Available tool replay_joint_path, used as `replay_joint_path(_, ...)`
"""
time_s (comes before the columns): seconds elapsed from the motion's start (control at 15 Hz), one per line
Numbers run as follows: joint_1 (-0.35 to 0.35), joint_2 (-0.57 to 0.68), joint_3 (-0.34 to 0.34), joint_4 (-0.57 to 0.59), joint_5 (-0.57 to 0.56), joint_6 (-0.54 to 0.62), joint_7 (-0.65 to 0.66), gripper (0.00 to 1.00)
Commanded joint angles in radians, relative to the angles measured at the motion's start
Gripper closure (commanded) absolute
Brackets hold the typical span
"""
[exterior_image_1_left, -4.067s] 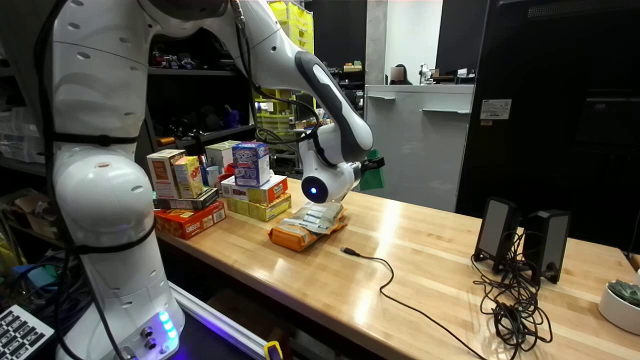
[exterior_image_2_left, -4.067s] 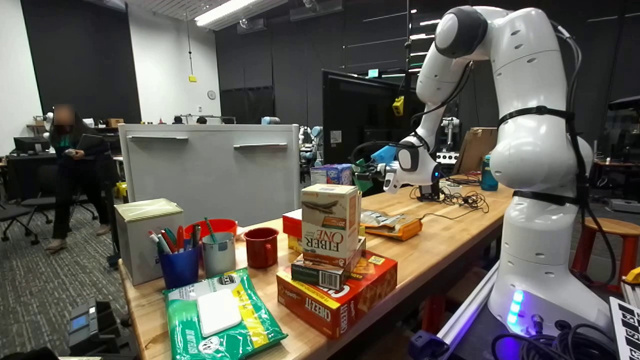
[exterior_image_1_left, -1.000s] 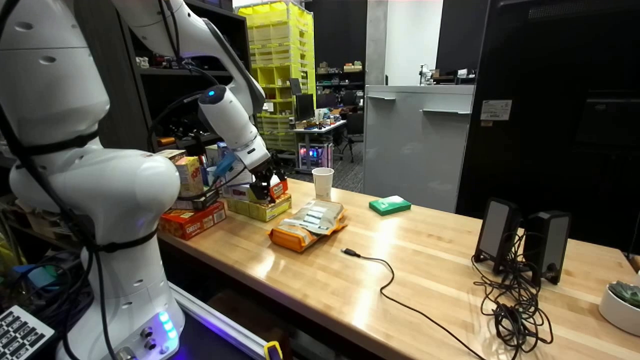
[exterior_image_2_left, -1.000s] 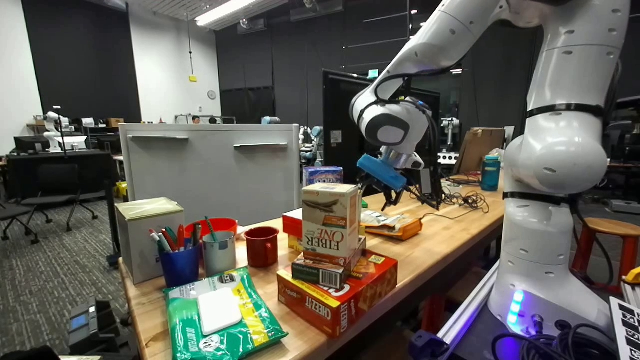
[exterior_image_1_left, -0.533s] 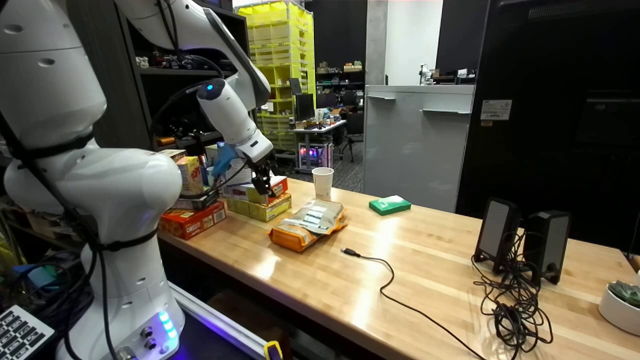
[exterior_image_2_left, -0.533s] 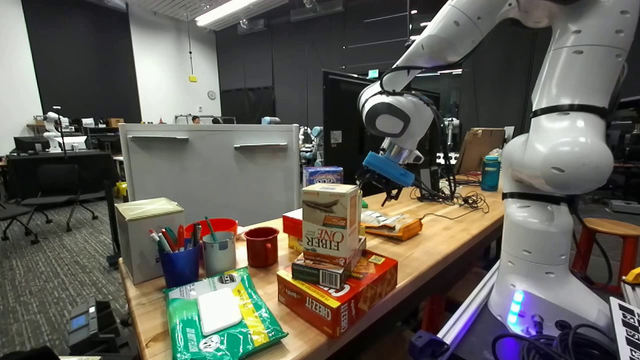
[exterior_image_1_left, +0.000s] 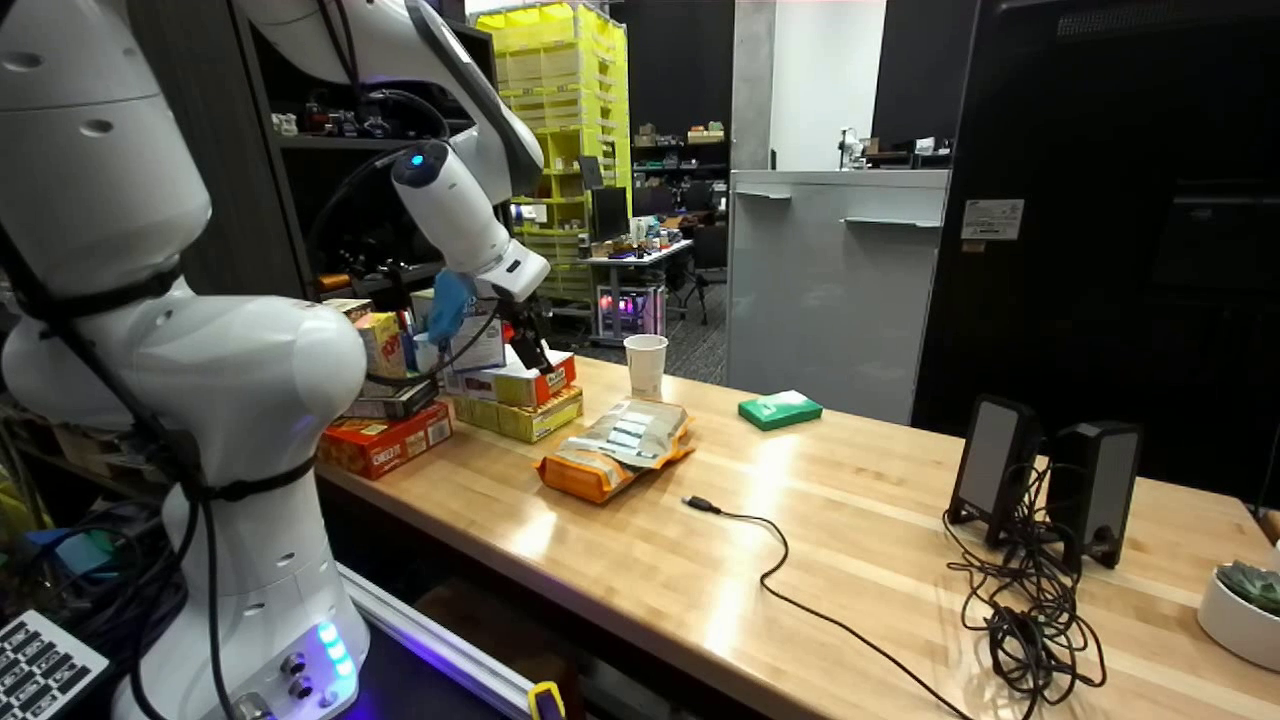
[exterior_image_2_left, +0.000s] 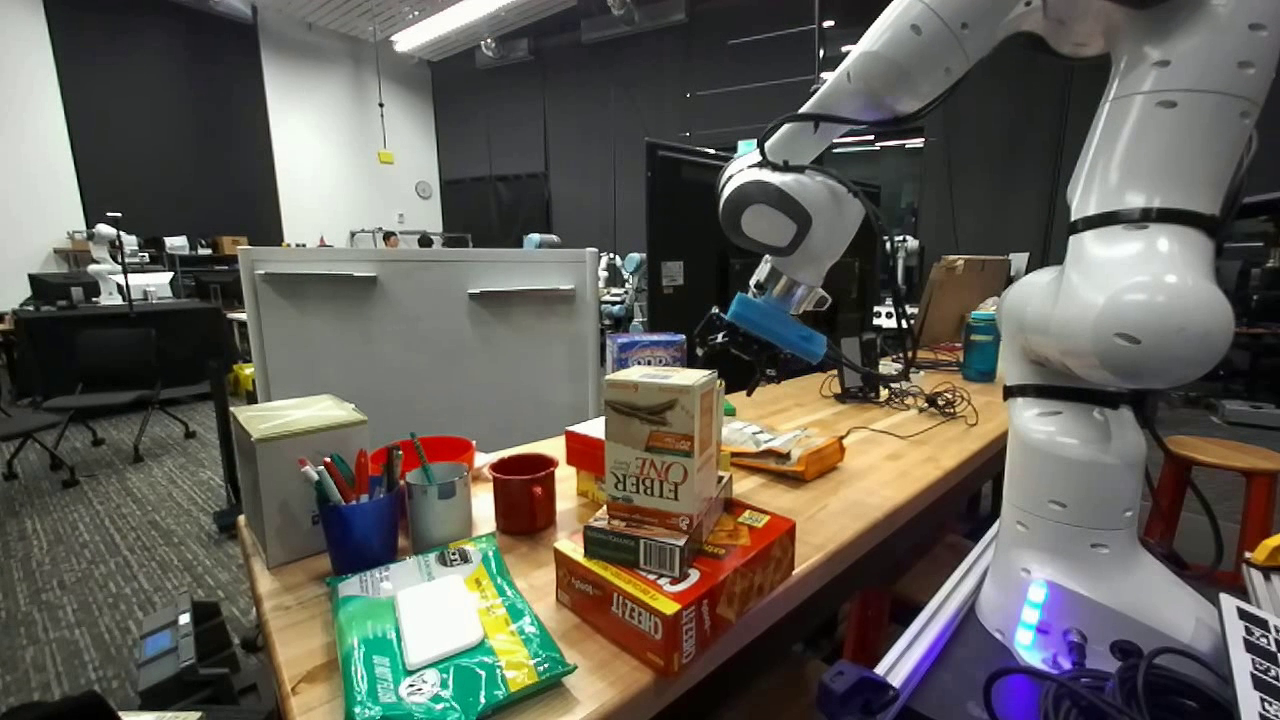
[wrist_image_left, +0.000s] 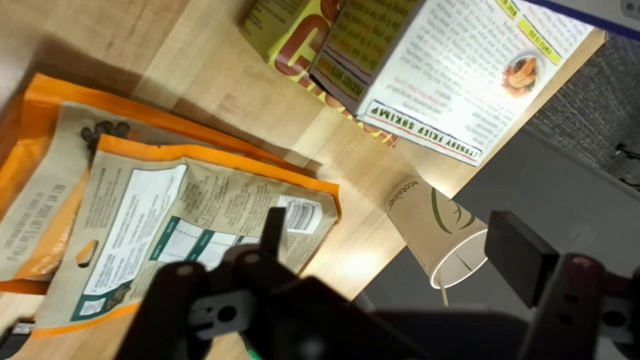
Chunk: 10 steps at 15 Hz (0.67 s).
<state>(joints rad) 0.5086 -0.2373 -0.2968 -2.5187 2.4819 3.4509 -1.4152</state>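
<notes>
A white paper cup (exterior_image_1_left: 646, 370) stands upright on the wooden table (exterior_image_1_left: 640, 590), close to its far edge in an exterior view. The gripper (wrist_image_left: 395, 242) hangs above the tabletop to the left of the cup, fingers (wrist_image_left: 520, 257) spread wide with nothing between them; in the wrist view the cup shows past the gap, apart from both. A blue block (exterior_image_2_left: 775, 325) sits on the gripper's mount.

Just nearer than the cup lies an orange-and-beige pouch (exterior_image_1_left: 620, 450). To the left, a white-topped box (wrist_image_left: 445, 85) rests on a yellow box (exterior_image_1_left: 520, 416). Farther left stands another stack, with a red Cheez-It box (exterior_image_1_left: 385, 440) at its base and an upright Fiber One box (exterior_image_2_left: 655, 450) on top.

Right of the cup lies a green box (exterior_image_1_left: 780, 411), well apart from it. A black cable (exterior_image_1_left: 775, 565) runs along the near side, and two speakers (exterior_image_1_left: 993, 462) stand at the right, beside tangled wires. A white pot (exterior_image_1_left: 1240, 615) holding a succulent is farthest right.

In an exterior view, a red mug (exterior_image_2_left: 523, 495), a blue pen cup (exterior_image_2_left: 360, 533) and a green packet (exterior_image_2_left: 520, 640) occupy the near left end.
</notes>
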Motion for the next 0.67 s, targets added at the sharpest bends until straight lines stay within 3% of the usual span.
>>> replay_joint_path(0.0, 0.006, -0.001, -0.009, 0.045, 0.054, 0.023, -0.129, 0.00)
replay_joint_path(0.6, -0.014, 0.065, -0.004, 0.114, 0.133, 0.023, -0.321, 0.00)
